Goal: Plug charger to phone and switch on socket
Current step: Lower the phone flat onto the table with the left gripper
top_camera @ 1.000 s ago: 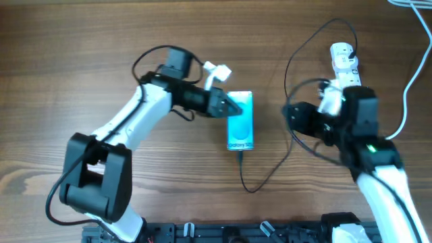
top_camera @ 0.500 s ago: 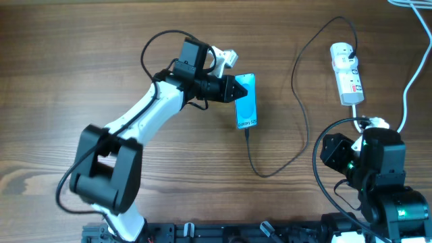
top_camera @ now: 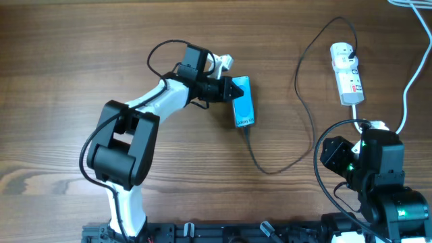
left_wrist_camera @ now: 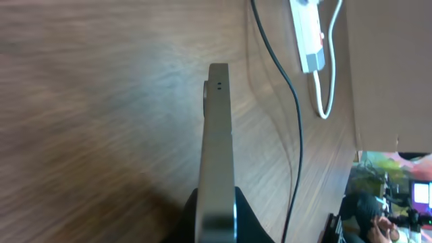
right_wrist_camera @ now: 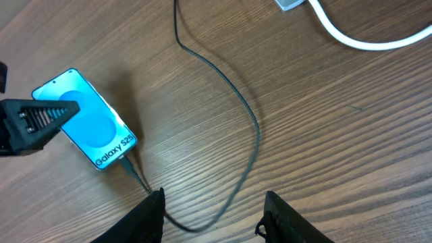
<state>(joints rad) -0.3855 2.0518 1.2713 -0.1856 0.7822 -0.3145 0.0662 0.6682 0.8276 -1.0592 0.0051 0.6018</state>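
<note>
The phone [top_camera: 244, 103] has a teal screen and lies at the table's middle; it also shows in the right wrist view [right_wrist_camera: 91, 121] and edge-on in the left wrist view [left_wrist_camera: 217, 135]. My left gripper [top_camera: 231, 89] is shut on the phone's far end [left_wrist_camera: 216, 226]. The charger [top_camera: 297, 101], a thin black cable, has its tip in the phone's near end [right_wrist_camera: 130, 167] and loops right and up to the socket [top_camera: 346, 67]. The socket is a white strip at the far right. My right gripper [right_wrist_camera: 216, 216] is open and empty, above the cable loop.
The socket's thick white cord [top_camera: 412, 74] runs along the right edge and crosses the right wrist view [right_wrist_camera: 364, 37]. The right arm [top_camera: 368, 169] is folded back at the front right. Bare wood lies left of the left arm.
The right arm has pulled back from the socket to the front right. The left gripper has carried the phone a little farther back and tilted it, and the cable followed.
</note>
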